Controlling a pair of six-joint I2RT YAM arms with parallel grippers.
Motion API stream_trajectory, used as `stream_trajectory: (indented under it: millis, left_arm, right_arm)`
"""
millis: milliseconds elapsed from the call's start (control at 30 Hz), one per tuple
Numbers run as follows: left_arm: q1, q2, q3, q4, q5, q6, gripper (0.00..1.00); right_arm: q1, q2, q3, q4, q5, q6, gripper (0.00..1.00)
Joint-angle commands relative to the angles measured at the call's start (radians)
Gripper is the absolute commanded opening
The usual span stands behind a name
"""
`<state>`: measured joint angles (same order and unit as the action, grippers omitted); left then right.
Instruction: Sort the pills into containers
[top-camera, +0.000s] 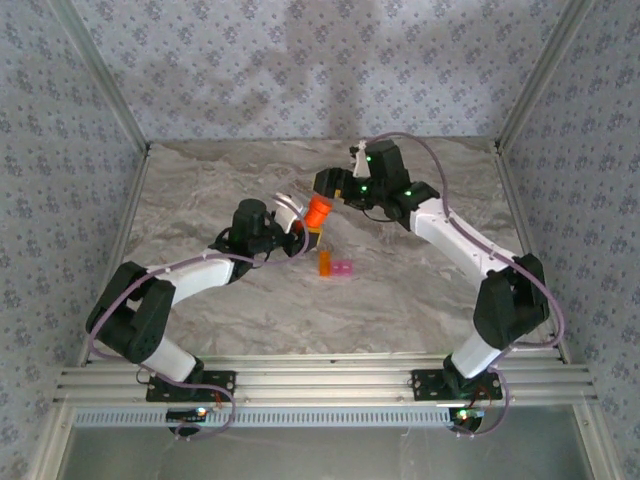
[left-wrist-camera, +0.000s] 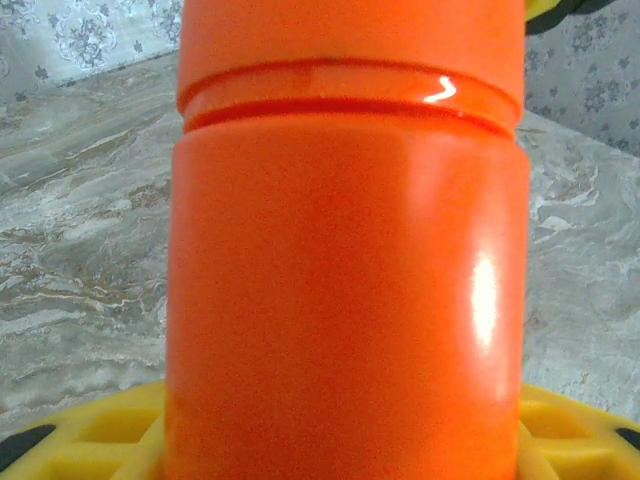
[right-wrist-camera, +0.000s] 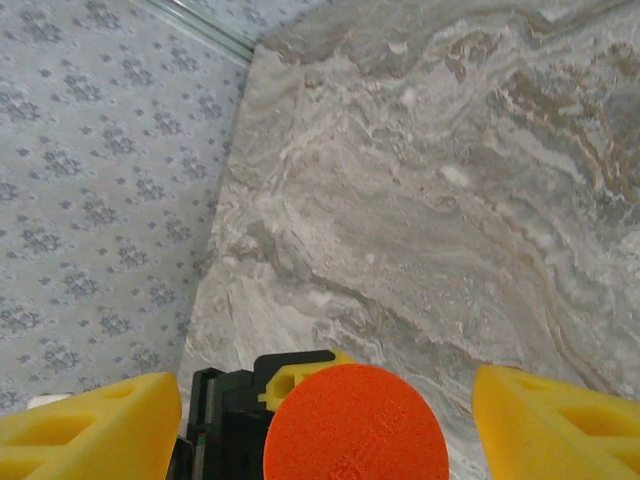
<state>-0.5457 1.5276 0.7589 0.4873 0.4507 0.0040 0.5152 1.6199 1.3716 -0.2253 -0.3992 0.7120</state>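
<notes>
**Left gripper** (top-camera: 300, 224). Jaws closed on the body of an opaque orange cylindrical bottle (left-wrist-camera: 345, 300). The bottle sits between the gripper's yellow lattice finger pads (left-wrist-camera: 585, 430) and is close enough to the wrist camera to block most of its view. I cannot tell whether the bottle's base touches the surface.

**Right gripper** (right-wrist-camera: 325, 425). Jaws parted and gripping nothing. One yellow finger (right-wrist-camera: 90, 425) stands on each side of the bottle's round orange cap (right-wrist-camera: 355, 425), with a gap between each finger and the cap. Seen from above, this gripper meets the bottle's top from the far right side, opposite the left jaws.

**Containers** (top-camera: 335, 266). Two tiny translucent boxes joined side by side, the orange one on the left and the pink one on the right. They lie flat just nearward of the held bottle, on the arm-base side of both sets of jaws, and touch neither gripper.

**Table** (top-camera: 420, 290). Grey-veined marble-pattern top under everything listed.

**Walls** (top-camera: 60, 150). Pale blue-grey panels with a small floral print, standing on three sides beyond the jaws.
</notes>
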Motion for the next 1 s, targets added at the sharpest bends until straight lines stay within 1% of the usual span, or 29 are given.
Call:
stream_trajectory:
  millis: [0, 100, 367, 500, 600, 733, 800, 867, 967]
  left_arm:
    - [-0.006, -0.032, 0.032, 0.006, -0.008, 0.029, 0.00]
    - [-0.006, -0.032, 0.032, 0.008, -0.009, 0.027, 0.00]
    - [-0.008, -0.024, 0.035, 0.015, -0.007, 0.024, 0.00]
    - [-0.009, -0.018, 0.037, 0.017, -0.006, 0.022, 0.00]
    - [-0.011, -0.014, 0.039, 0.019, -0.006, 0.020, 0.00]
    - [-0.010, -0.013, 0.041, 0.023, -0.007, 0.015, 0.00]
    - [-0.010, -0.015, 0.042, 0.026, -0.004, 0.011, 0.00]
    - [-0.010, -0.017, 0.042, 0.030, 0.001, 0.006, 0.00]
    - [0.000, -0.028, 0.034, 0.050, 0.033, -0.020, 0.00]
  right_arm:
    - [0.008, 0.023, 0.028, -0.065, 0.040, 0.017, 0.78]
    - [0.011, 0.031, 0.019, -0.059, 0.031, 0.021, 0.77]
    - [0.030, 0.039, -0.002, -0.031, -0.017, 0.030, 0.70]
    - [0.040, 0.038, -0.005, -0.025, -0.029, 0.027, 0.69]
    - [0.042, 0.032, -0.008, -0.025, -0.031, 0.022, 0.61]
    - [0.041, 0.029, -0.016, -0.021, -0.036, 0.013, 0.44]
    - [0.038, 0.029, -0.026, -0.009, -0.047, 0.002, 0.37]
    - [0.028, 0.024, -0.055, 0.059, -0.085, -0.022, 0.34]
    - [-0.002, 0.013, -0.111, 0.180, -0.149, -0.157, 0.32]
